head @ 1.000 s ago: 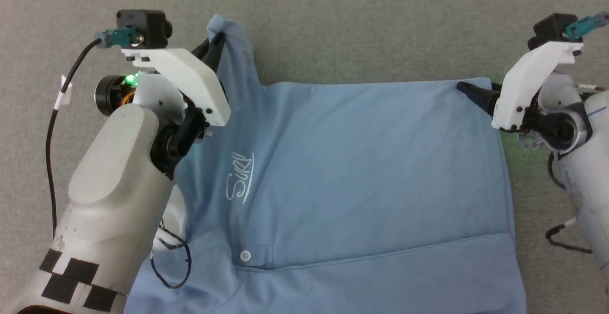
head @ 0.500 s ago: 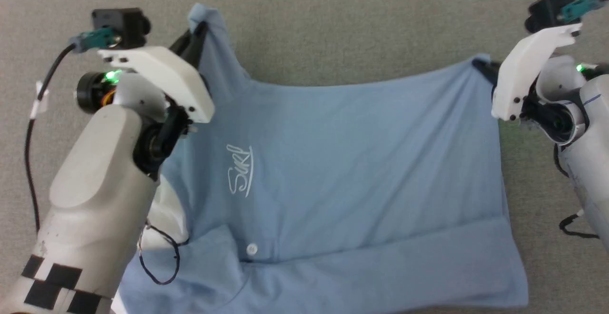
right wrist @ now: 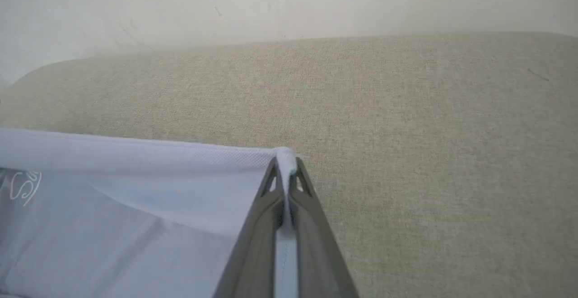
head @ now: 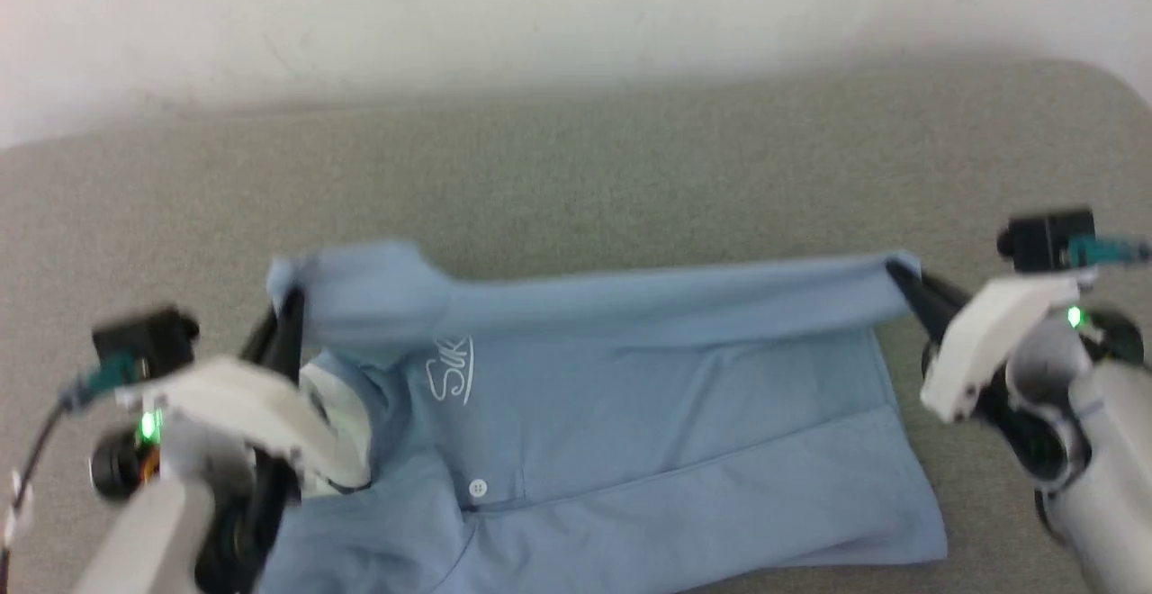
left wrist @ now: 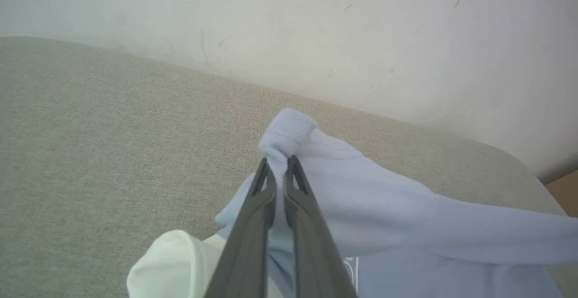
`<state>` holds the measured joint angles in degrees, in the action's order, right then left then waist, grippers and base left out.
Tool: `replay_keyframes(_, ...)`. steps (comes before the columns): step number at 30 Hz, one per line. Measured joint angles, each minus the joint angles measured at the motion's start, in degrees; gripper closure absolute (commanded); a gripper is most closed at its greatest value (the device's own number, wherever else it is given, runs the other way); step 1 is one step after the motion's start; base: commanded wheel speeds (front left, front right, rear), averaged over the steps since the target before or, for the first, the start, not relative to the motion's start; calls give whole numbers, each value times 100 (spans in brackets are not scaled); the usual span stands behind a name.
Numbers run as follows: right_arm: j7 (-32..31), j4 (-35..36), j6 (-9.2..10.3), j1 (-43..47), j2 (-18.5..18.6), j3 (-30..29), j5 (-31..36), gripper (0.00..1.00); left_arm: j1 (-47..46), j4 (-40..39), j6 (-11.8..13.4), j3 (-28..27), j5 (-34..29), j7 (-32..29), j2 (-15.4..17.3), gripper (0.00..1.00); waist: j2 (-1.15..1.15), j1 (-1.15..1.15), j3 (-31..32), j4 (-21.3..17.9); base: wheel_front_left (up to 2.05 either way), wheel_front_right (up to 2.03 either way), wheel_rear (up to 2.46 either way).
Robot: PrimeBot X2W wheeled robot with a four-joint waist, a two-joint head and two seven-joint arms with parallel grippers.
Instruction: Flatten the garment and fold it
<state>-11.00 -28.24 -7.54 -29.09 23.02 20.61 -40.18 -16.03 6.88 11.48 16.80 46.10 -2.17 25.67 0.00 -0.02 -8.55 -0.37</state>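
Note:
The garment point(head: 648, 414) is a light blue polo shirt with a white script logo point(head: 448, 380) and a small white button point(head: 478, 487), lying on a grey-beige padded surface. Its far edge is lifted and stretched in a taut band between my two grippers. My left gripper point(head: 290, 304) is shut on the garment's far left corner, a bunched sleeve end point(left wrist: 289, 131). My right gripper point(head: 900, 272) is shut on the far right corner point(right wrist: 285, 159). A white collar part point(left wrist: 167, 262) sits beside my left fingers point(left wrist: 253, 225).
The grey-beige padded surface point(head: 576, 180) runs back to a pale wall point(head: 576, 18). Its rounded right corner point(head: 1093, 81) lies near my right arm. A black cable hangs at my left forearm at the lower left.
Both grippers have raised the garment's far edge and drawn it toward me, over the chest area. The right gripper has closed on its corner. The head view has tilted up, bringing the wall in.

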Motion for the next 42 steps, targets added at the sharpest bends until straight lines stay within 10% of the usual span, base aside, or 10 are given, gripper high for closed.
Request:
replay_keyframes(9,255,416,-1,1466,-240,-444,145,100,2187,-1151,740,34,312,-325,46,100,0,0,426,-202,0,0,0)
replay_keyframes(10,287,388,0,1578,-294,-510,183,90,2336,-1163,749,73,355,-355,25,100,0,0,444,-222,0,0,0)
replay_keyframes(13,300,315,0,1898,-449,-615,213,9,2616,-1090,722,232,486,-446,-86,100,0,1,501,-241,0,0,0)
replay_keyframes(14,304,316,0,1995,-495,-637,238,0,2675,-1029,704,267,520,-444,-129,100,0,1,518,-241,0,0,0)
replay_keyframes(15,304,327,0,2085,-532,-657,243,0,2723,-951,672,296,521,-442,-151,85,0,1,536,-242,0,0,0)
replay_keyframes(17,319,421,0,2289,-593,-721,281,0,2802,-838,622,297,589,-382,-208,0,0,1,581,-238,0,0,0)
replay_keyframes(31,-141,2078,1,3150,-734,-2121,658,0,2307,-845,256,25,-614,1616,-388,0,0,1,797,-67,0,0,0)
replay_keyframes(42,-2060,1216,1,2365,-491,-1893,334,0,1950,-1146,-174,-460,-2262,1690,-940,0,0,2,673,225,0,0,0)
